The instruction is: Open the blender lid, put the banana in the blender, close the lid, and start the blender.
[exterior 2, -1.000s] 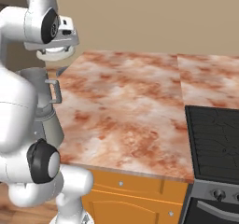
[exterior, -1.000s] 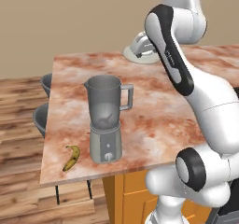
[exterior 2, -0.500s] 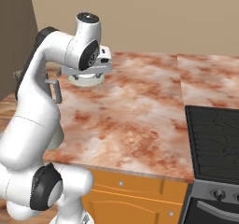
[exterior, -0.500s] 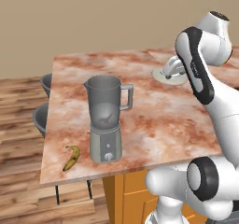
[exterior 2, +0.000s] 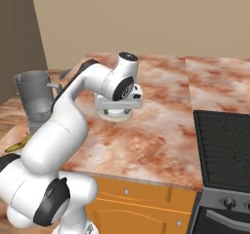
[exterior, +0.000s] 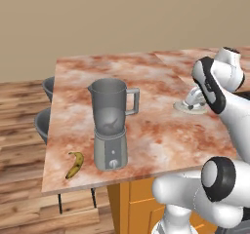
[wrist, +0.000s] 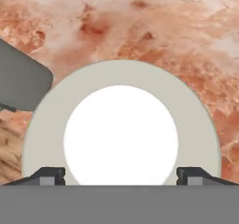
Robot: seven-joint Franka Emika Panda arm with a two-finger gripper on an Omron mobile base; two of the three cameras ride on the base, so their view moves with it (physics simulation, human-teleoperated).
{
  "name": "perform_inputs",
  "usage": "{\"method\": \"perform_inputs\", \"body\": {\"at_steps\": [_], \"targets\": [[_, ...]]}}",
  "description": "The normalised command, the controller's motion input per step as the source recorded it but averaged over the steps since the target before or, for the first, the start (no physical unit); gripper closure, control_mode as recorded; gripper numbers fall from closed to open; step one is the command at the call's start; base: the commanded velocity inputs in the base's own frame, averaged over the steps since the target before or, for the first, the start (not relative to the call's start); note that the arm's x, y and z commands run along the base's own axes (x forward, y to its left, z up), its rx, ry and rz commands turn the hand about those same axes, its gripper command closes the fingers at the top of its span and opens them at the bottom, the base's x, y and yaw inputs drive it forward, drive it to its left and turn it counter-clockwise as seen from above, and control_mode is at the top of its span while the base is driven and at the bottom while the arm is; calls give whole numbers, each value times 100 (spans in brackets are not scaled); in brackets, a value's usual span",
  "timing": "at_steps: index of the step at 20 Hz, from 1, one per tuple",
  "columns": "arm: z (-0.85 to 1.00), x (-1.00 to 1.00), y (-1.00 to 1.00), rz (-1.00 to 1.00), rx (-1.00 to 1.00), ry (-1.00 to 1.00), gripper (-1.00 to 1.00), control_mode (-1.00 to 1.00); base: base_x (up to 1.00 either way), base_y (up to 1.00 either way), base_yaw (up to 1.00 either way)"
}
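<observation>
The blender [exterior: 111,126] stands uncovered near the counter's front left, its grey jar open at the top; it also appears at the left edge as blender [exterior 2: 34,99]. The banana [exterior: 74,165] lies on the counter just left of the blender's base, also seen as banana [exterior 2: 17,144]. The blender lid [exterior: 181,107] is held above the counter surface on the right side, well away from the blender. My gripper [exterior: 194,101] [exterior 2: 116,108] is shut on the blender lid [exterior 2: 115,114]. The fingertips of my gripper [wrist: 121,174] straddle the raised centre disc of the blender lid [wrist: 121,73].
Two dark stools [exterior: 46,87] stand off the counter's left edge. A black stovetop [exterior 2: 224,145] adjoins the counter on the right. Orange cabinets [exterior 2: 132,204] sit below the front edge. A dark grey rounded shape [wrist: 18,80] shows at the hand view's left.
The arm has swung from above the blender toward the right and down, carrying the lid with it above the counter surface. Blender and banana have stayed put.
</observation>
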Motion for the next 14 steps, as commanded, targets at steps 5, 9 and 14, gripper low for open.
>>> {"method": "perform_inputs", "body": {"at_steps": [5,9,14], "targets": [[-100,41,-5,0,-1,17,100,-100,0,0,0],[-98,39,0,0,0,9,100,-100,0,0,0],[-73,18,0,-1,0,-3,100,-100,0,0,0]]}}
